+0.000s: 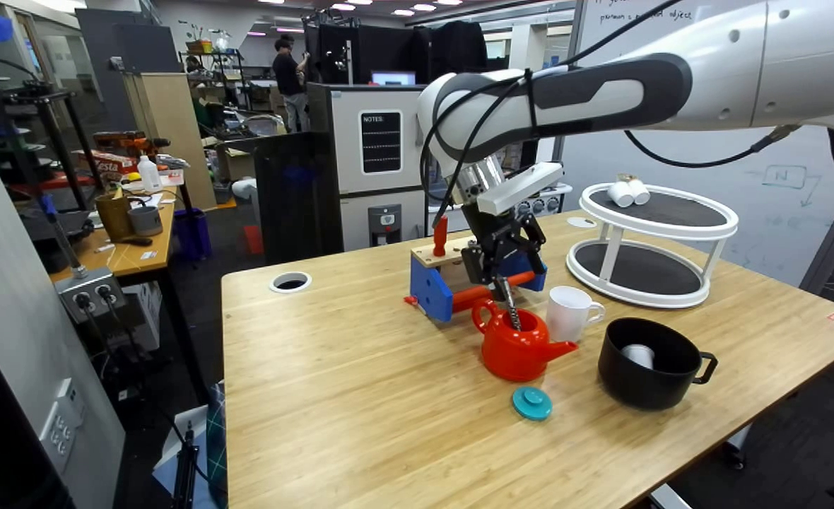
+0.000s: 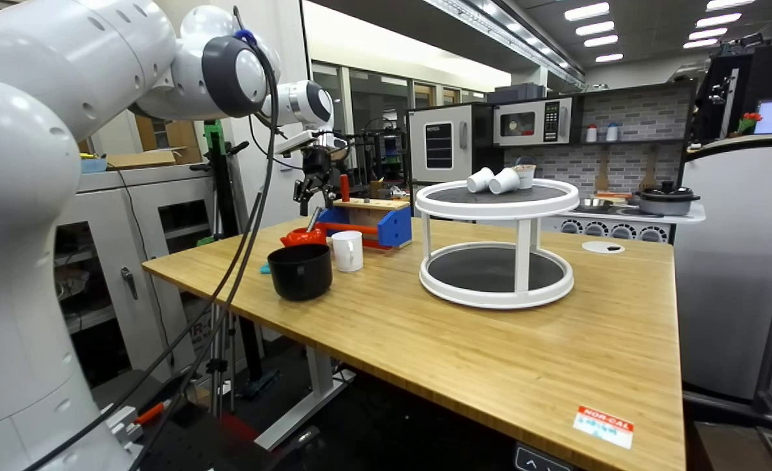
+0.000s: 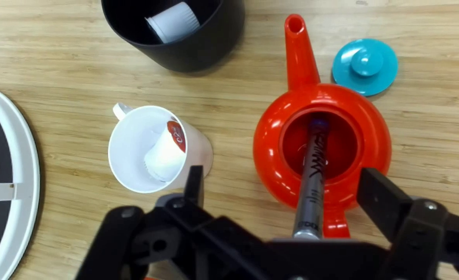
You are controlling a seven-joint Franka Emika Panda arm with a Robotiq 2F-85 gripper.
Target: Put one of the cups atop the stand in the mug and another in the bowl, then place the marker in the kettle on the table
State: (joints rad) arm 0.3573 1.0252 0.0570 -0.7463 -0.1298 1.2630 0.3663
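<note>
The marker [image 3: 313, 175] stands leaning in a red kettle [image 1: 516, 358]; the gripper [image 3: 282, 188] over it has its jaws wide apart.
In an exterior view, left to right: ringed hole [image 1: 290, 282] near the far left corner of the table [image 1: 318, 396]; “NOTES” panel [image 1: 382, 155] beyond; blue toy rack [image 1: 429, 293] just behind the kettle; teal lid [image 1: 532, 404]; mug [image 1: 564, 318] with red-printed cup [image 3: 162, 157]; black bowl [image 1: 636, 385] with white cup [image 3: 175, 23]; stand [image 1: 696, 210] with two cups [image 1: 620, 194]; “NOR-CAL” label [image 2: 604, 427] near the right corner.

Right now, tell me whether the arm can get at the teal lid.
Probably yes: the teal lid lies uncovered on the table beside the red kettle. The marker slants up from the kettle between the open fingers, so the arm should probably lift first.
</note>
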